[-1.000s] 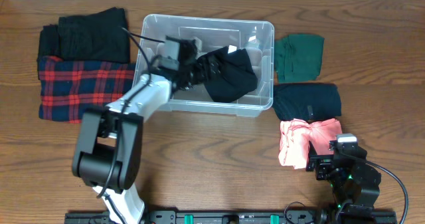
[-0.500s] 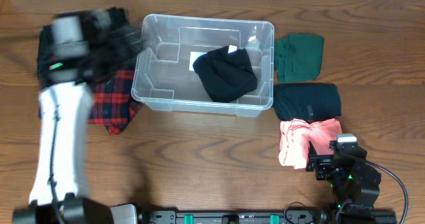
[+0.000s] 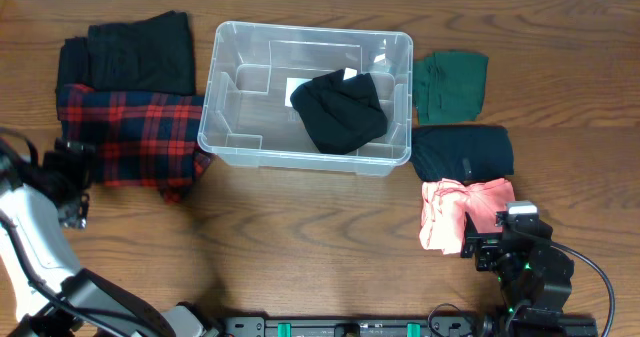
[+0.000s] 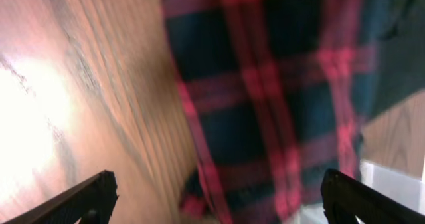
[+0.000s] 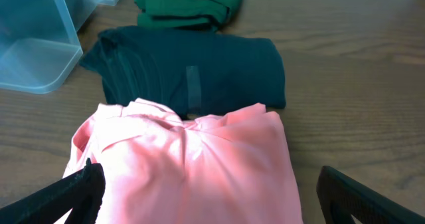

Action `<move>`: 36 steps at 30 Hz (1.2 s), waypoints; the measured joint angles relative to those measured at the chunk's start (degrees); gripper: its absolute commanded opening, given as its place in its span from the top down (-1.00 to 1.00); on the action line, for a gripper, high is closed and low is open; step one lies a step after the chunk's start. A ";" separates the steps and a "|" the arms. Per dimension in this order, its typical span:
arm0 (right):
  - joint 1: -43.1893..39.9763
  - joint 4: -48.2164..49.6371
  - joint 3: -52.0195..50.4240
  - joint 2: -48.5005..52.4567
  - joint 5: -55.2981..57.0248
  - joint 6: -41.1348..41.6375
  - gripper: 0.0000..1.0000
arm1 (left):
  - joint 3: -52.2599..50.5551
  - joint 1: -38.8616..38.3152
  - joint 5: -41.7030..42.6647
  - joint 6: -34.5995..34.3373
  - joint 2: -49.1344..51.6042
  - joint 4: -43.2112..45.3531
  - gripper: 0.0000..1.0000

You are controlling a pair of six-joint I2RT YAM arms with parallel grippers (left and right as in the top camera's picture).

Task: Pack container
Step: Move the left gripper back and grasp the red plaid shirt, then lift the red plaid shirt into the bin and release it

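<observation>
The clear plastic container [image 3: 225, 137] stands at the middle back of the table with a black garment [image 3: 343, 110] lying in its right half. My left gripper [image 3: 72, 182] is open and empty at the far left, just left of a red plaid cloth [image 3: 130, 137]. In the left wrist view the plaid cloth [image 4: 279, 104] is blurred ahead of the wide-open fingers [image 4: 219, 197]. My right gripper [image 3: 490, 239] is open at the front right, with its fingers [image 5: 209, 191] on either side of the near edge of a pink cloth [image 5: 192, 157].
A black folded cloth [image 3: 130, 52] lies behind the plaid one. Right of the container lie a green cloth [image 3: 450, 85], a dark teal cloth [image 3: 462, 152] and the pink cloth [image 3: 455, 212]. A corner of the container [image 5: 40, 44] shows in the right wrist view.
My left arm left the black garment in the container, swung out to the left over the plaid cloth, and now sits at the table's left edge. The right arm has not moved.
</observation>
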 measured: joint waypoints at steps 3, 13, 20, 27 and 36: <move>0.00 0.00 0.00 0.00 -0.02 0.00 -0.98 | -7.26 3.26 2.91 -0.02 0.28 7.61 -0.96; 0.00 -0.02 0.00 0.00 -0.02 0.00 -0.98 | -18.51 5.22 6.58 0.04 1.99 24.90 -0.96; 0.00 -0.02 0.00 0.00 -0.02 0.00 -0.98 | -18.71 4.57 10.91 0.02 9.77 35.08 -0.96; 0.00 0.00 0.00 0.02 0.00 0.00 -0.98 | -17.53 4.57 18.95 -0.66 15.96 46.01 -0.92; 0.00 -0.02 0.00 0.00 -0.02 0.00 -0.99 | -17.46 4.63 22.77 -0.09 20.92 48.59 0.70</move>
